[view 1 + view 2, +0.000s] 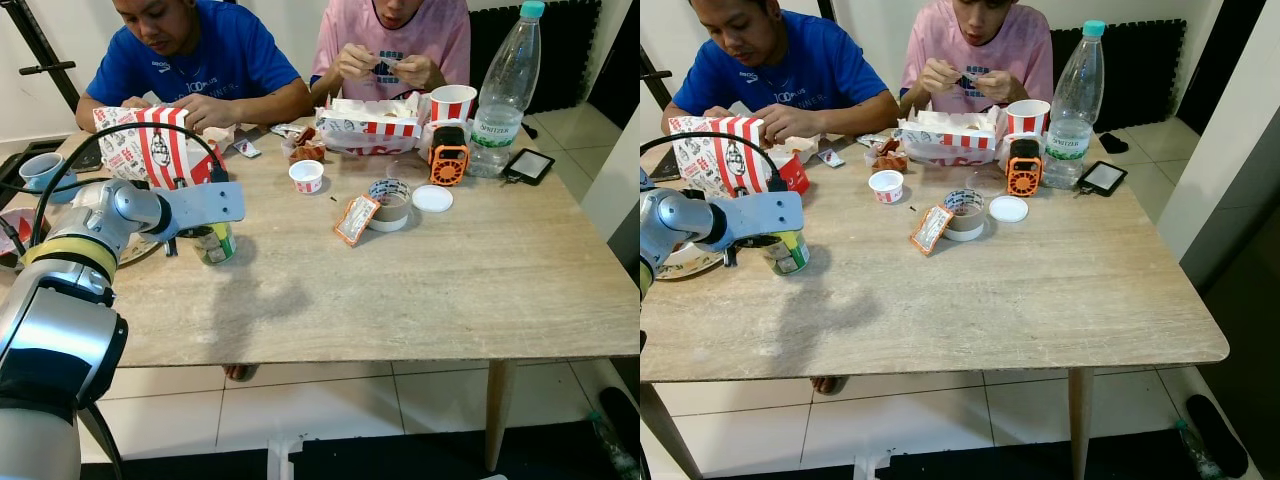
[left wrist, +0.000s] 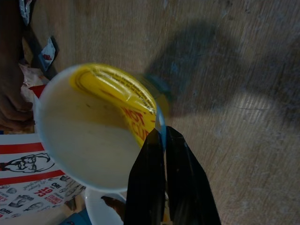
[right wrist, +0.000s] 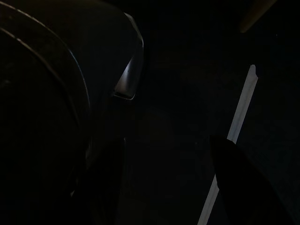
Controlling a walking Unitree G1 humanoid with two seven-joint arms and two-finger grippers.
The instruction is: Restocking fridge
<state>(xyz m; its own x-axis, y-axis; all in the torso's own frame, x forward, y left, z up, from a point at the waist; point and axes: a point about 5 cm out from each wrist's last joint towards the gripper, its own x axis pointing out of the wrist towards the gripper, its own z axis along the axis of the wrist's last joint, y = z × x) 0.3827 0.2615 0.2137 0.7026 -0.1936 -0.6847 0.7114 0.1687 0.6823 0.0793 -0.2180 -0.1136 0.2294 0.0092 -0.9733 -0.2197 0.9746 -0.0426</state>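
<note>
Cup [image 1: 214, 243] near table's [image 1: 420, 300] left edge, left pincer [image 2: 164, 140] clamped on rim; open tabletop to right.

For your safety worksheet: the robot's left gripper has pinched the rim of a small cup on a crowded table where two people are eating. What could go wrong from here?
1. The left gripper pinches only the rim of the cup, so the cup may tilt or slip when lifted.
2. A person's hand rests close behind, so the arm's swing could bump it.
3. The striped food box stands beside the cup and could be knocked.
</note>
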